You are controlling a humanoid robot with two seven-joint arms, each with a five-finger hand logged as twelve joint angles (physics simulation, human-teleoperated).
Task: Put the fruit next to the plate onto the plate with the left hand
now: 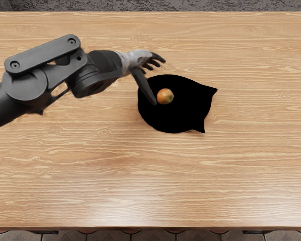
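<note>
A small orange-yellow fruit lies on the black cat-head-shaped plate, in its upper left part. My left hand comes in from the left edge and hovers over the plate's upper left rim. Its fingers are spread, and its thumb points down just left of the fruit, with a small gap between them. The hand holds nothing.
The wooden table fills the view, with its far edge at the top and near edge at the bottom. My bulky left forearm crosses the upper left of the table.
</note>
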